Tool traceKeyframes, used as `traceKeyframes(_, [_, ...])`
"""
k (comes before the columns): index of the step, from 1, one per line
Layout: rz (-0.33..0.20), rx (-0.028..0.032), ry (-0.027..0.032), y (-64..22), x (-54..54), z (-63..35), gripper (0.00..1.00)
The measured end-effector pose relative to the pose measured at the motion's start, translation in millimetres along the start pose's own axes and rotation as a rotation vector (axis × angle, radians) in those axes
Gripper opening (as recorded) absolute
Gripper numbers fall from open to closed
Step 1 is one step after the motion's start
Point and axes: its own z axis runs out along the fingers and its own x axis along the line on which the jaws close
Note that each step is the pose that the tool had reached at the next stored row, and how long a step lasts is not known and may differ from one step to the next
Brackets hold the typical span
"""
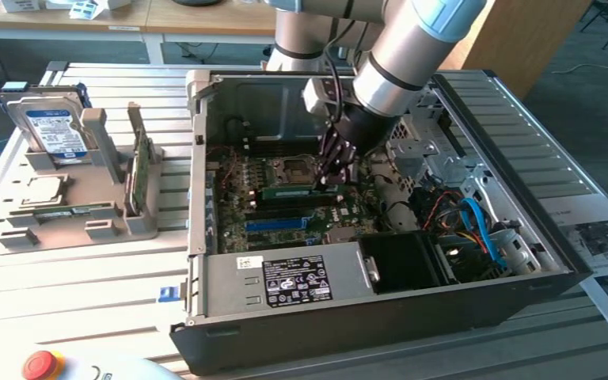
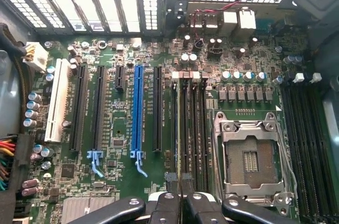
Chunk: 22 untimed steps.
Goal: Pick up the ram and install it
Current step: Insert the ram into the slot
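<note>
Gripper (image 2: 179, 189) first: black linkage arms and silver knuckles, the two dark fingertips (image 2: 172, 184) drawn close together. Between them a thin pale-green edge, the ram (image 2: 179, 128), seen edge-on and running straight out ahead of the fingers. Fingers read as clamped on it, pinching the flat faces.

Ram's edge lies along the outermost of the four black memory slots (image 2: 197, 123), the one farthest from the CPU socket (image 2: 253, 160). Socket sits off to one side of the fingers, the long blue slot strip (image 2: 139, 107) off to the other. White latch clips (image 2: 186, 74) mark the far slot ends, beyond the ram's tip. Seated or only resting on the slot: cannot tell.

Why held so, as I judge it: gripping the faces leaves the contact edge free underneath and keeps the stick parallel to the slot, so a straight push would take it in.

Exterior view: arm (image 1: 399, 63) slants down into the open computer case (image 1: 367, 317). Wrist is bent so the gripper (image 1: 331, 178) points at the motherboard (image 1: 283, 226). Ram (image 1: 286, 191) shows as a short green bar at the fingertips, low over the board. Parts rack with a hard drive (image 1: 56, 127) stands outside the case, well apart from the fingers.
</note>
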Motion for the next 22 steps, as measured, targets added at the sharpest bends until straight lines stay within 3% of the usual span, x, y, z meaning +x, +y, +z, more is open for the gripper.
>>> traceKeyframes(11, [0.001, 0.0000, 0.0000, 6.4, -1.4, 2.6, 0.12])
traceKeyframes(22, [0.000, 0.0000, -0.0003, 6.4, -1.4, 3.1, 0.12])
